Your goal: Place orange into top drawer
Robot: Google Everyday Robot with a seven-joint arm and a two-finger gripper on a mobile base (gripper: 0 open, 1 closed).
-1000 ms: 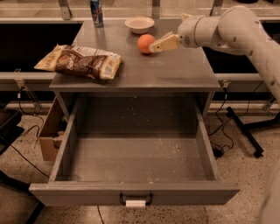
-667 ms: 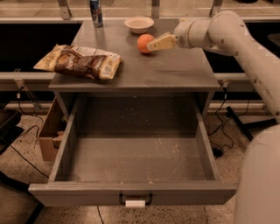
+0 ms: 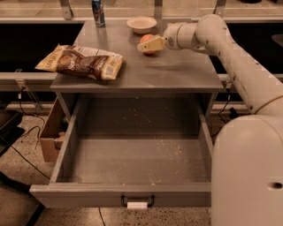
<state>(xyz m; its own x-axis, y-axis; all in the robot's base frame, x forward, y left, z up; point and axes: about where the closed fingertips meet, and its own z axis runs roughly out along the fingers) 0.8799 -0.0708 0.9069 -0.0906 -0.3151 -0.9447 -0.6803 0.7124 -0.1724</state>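
Gripper (image 3: 148,45): low over the back of the grey cabinet top (image 3: 177,73), right of centre, pointing toward 9 o'clock, cream tip overlapping the orange (image 3: 145,38). Open or closed on the fruit: cannot tell from this angle.

Orange: on the cabinet top at the gripper's 9 o'clock, partly hidden behind the cream tip, not in the drawer.

Beige bowl (image 3: 141,24): upright, just beside the orange at its 12 o'clock, close to the back edge of the top.

White arm (image 3: 230,48): leaves the gripper toward 3 o'clock, bends at a rounded joint, then slants down toward 5 o'clock into the large white robot body (image 3: 247,172) filling the lower right corner.

Chip bag (image 3: 82,62): flat on the left half of the top, at the gripper's 8 o'clock and well apart from it, left corner reaching past the top's edge.

Blue can (image 3: 98,7): upright at the far back left, at the gripper's 10 o'clock, upper part cut off by the frame.

Top drawer (image 3: 132,194): at 6 o'clock below the front edge of the top, pulled wide open, speckled grey floor dotted with small crumbs. Small black handle (image 3: 138,201) at the middle of the front wall, white label (image 3: 137,205) just under it.

Cardboard box (image 3: 51,132): on the ground at the drawer's 9 o'clock, just beside its left wall.
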